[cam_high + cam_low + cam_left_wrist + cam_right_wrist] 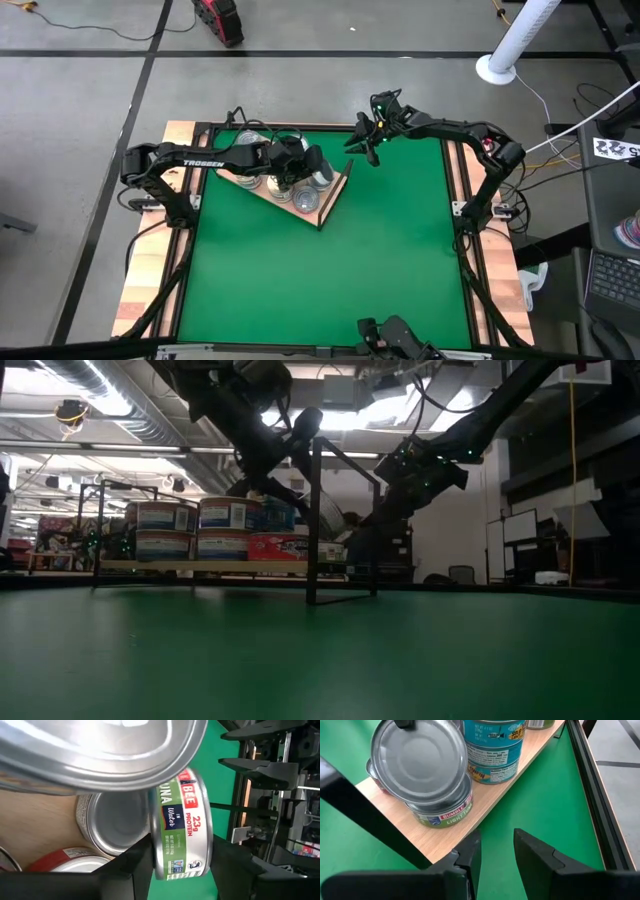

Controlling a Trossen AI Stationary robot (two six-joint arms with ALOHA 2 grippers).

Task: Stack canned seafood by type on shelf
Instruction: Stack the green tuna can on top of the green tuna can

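Over at the far left part of the green table mat (330,270), the light-brown wooden shelf board with its thin black wire frame end (325,205) is sitting at an angle, and the round flat seafood tins (165,530) are standing on it in short stacks of two. From the low view you're getting blue-labelled stacks on the left and a red-labelled tin (278,547) next to them.

The left tool (180,870) is hanging right over the shelf and its dark fingers are clamped on a green-and-white labelled tuna tin (181,827), which is being held on its edge. That arm is blocking most of the shelf from above, so counting tins in the high view isn't really happening. In the left wrist view a big silver tin top (100,750) is filling the upper part, cut off at the edges, and a red-labelled tin is only peeking in at the corner.

The right tool (497,852) is hovering near the shelf's wire-frame end with its fingers slightly apart and nothing between them. A black frame bar (370,815) is crossing in front of its view of a silver-topped light tuna tin (437,802) and teal-labelled tins (492,750) behind.
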